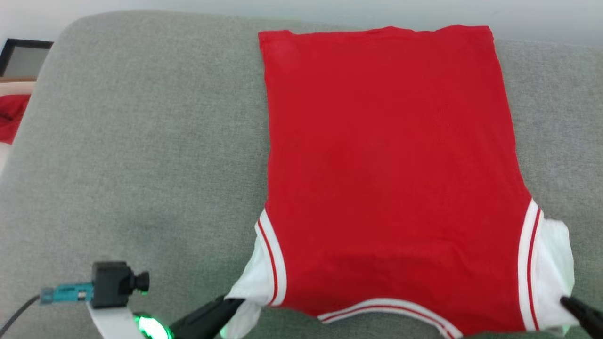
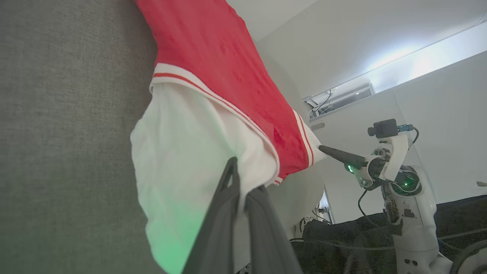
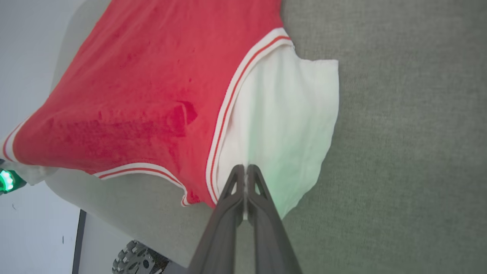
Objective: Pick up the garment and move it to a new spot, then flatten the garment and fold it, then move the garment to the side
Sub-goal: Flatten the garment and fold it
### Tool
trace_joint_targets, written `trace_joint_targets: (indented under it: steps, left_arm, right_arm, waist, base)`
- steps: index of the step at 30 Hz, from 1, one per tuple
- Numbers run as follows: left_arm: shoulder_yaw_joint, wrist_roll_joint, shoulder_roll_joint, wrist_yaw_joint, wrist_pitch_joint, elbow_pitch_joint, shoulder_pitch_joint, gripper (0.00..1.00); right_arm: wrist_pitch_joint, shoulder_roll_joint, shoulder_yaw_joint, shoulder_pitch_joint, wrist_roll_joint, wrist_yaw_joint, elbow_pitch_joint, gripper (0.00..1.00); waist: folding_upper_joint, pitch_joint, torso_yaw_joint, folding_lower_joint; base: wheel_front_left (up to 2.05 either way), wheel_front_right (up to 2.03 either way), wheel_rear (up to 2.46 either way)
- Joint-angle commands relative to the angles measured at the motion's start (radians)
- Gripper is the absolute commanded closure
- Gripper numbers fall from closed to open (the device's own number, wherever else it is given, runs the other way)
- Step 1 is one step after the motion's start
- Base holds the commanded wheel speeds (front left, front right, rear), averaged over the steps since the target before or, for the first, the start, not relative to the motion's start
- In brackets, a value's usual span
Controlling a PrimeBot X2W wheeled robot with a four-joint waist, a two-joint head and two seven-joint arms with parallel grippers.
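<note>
Now the garment is lying spread on the grey cushion, and the left gripper and right gripper are each pinching a white panel, jaws fully closed. Pulling unevenly from here is likely risking a slipped corner or fresh wrinkles.

Hides the tips of the left gripper in the white sleeve panel of the garment. Crops the right gripper at the garment's near right corner, and the garment's striped trim there. Crops unidentifiable red fabric far left of the garment.
</note>
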Motion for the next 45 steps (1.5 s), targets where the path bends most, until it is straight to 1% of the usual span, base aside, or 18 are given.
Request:
trace_joint_targets:
  steps: [1, 3, 5, 10, 14, 18, 24, 26, 31, 36, 37, 38, 39, 40, 42, 45]
  left_arm:
    - [-0.002, 0.006, 0.007, 0.001, -0.004, -0.013, 0.015, 1.0]
    - [-0.005, 0.005, 0.02, 0.001, -0.007, -0.013, 0.028, 1.0]
    - [-0.012, 0.015, 0.017, 0.001, 0.003, 0.01, 0.027, 1.0]
    - [-0.035, 0.012, -0.047, 0.001, 0.04, 0.107, -0.003, 1.0]
    - [-0.058, 0.007, -0.116, 0.001, 0.071, 0.218, -0.023, 1.0]
    - [-0.07, 0.005, -0.188, 0.001, 0.071, 0.322, -0.033, 1.0]
    - [-0.087, 0.033, -0.272, 0.001, 0.058, 0.444, -0.05, 1.0]
    - [-0.09, 0.035, -0.282, 0.001, 0.057, 0.461, -0.053, 1.0]
    - [-0.102, 0.042, -0.328, 0.002, 0.055, 0.518, -0.061, 1.0]
    - [-0.107, 0.048, -0.345, 0.002, 0.049, 0.532, -0.07, 1.0]
    - [-0.108, 0.049, -0.347, 0.002, 0.048, 0.534, -0.071, 1.0]
    - [-0.108, 0.051, -0.347, 0.002, 0.044, 0.534, -0.074, 1.0]
    - [-0.108, 0.054, -0.346, 0.002, 0.042, 0.532, -0.076, 1.0]
    - [-0.107, 0.055, -0.343, 0.002, 0.038, 0.529, -0.076, 1.0]
    - [-0.106, 0.059, -0.337, 0.002, 0.031, 0.522, -0.075, 1.0]
    - [-0.101, 0.068, -0.327, 0.002, 0.017, 0.504, -0.072, 1.0]
  right_arm:
    - [0.01, 0.001, -0.005, 0.02, 0.018, 0.0, -0.012, 1.0]
    - [0.03, 0.002, -0.009, 0.045, 0.027, 0.0, -0.025, 1.0]
    - [0.047, -0.012, -0.007, 0.059, 0.024, 0.0, -0.026, 1.0]
    - [0.057, -0.053, 0.032, 0.036, -0.011, 0.0, 0.047, 1.0]
    - [0.053, -0.088, 0.089, -0.003, -0.025, 0.0, 0.139, 1.0]
    - [0.021, -0.101, 0.15, -0.039, -0.03, 0.0, 0.23, 1.0]
    - [-0.048, -0.123, 0.231, -0.056, -0.065, -0.001, 0.361, 1.0]
    - [-0.06, -0.126, 0.245, -0.056, -0.074, -0.001, 0.382, 1.0]
    - [-0.11, -0.138, 0.316, -0.074, -0.09, -0.002, 0.466, 1.0]
    - [-0.168, -0.163, 0.356, -0.108, -0.106, -0.005, 0.506, 1.0]
    - [-0.184, -0.167, 0.357, -0.117, -0.108, -0.005, 0.508, 0.75]
    - [-0.197, -0.17, 0.359, -0.128, -0.1, -0.008, 0.509, 0.56]
    - [-0.208, -0.171, 0.359, -0.138, -0.088, -0.008, 0.505, 0.21]
    - [-0.221, -0.17, 0.354, -0.148, -0.071, -0.008, 0.493, 0.0]
    - [-0.229, -0.171, 0.332, -0.161, -0.041, -0.008, 0.459, 0.0]
    - [-0.201, -0.195, 0.288, -0.16, 0.019, -0.006, 0.378, 0.0]
  waist:
    - [0.0, 0.0, 0.002, 0.0]
    - [0.0, 0.001, 0.005, 0.0]
    - [0.0, 0.002, 0.008, 0.0]
    - [0.0, 0.004, 0.009, 0.0]
    - [0.0, 0.005, 0.01, 0.0]
    - [0.0, 0.005, 0.012, 0.0]
    - [0.0, 0.01, 0.026, 0.0]
    - [0.0, 0.011, 0.027, 0.0]
    - [0.0, 0.014, 0.028, 0.0]
    - [0.0, 0.017, 0.019, 0.0]
    - [0.0, 0.017, 0.016, 0.0]
    - [0.0, 0.017, 0.013, 0.0]
    - [0.0, 0.016, 0.009, 0.0]
    - [0.0, 0.015, 0.005, 0.0]
    - [0.0, 0.014, -0.004, 0.0]
    - [0.0, 0.011, -0.011, 0.0]
  base:
    - [0.0, 0.0, 0.0]
    - [0.0, 0.0, 0.0]
    - [0.0, 0.0, 0.0]
    - [0.0, 0.0, 0.0]
    - [0.0, 0.0, 0.0]
    - [0.0, 0.0, 0.0]
    - [0.0, 0.0, 0.0]
    - [0.0, 0.0, 0.0]
    - [0.0, 0.0, 0.0]
    - [0.0, 0.0, 0.0]
    - [0.0, 0.0, 0.0]
    - [0.0, 0.0, 0.0]
    - [0.0, 0.0, 0.0]
    - [0.0, 0.0, 0.0]
    - [0.0, 0.0, 0.0]
    - [0.0, 0.0, 0.0]
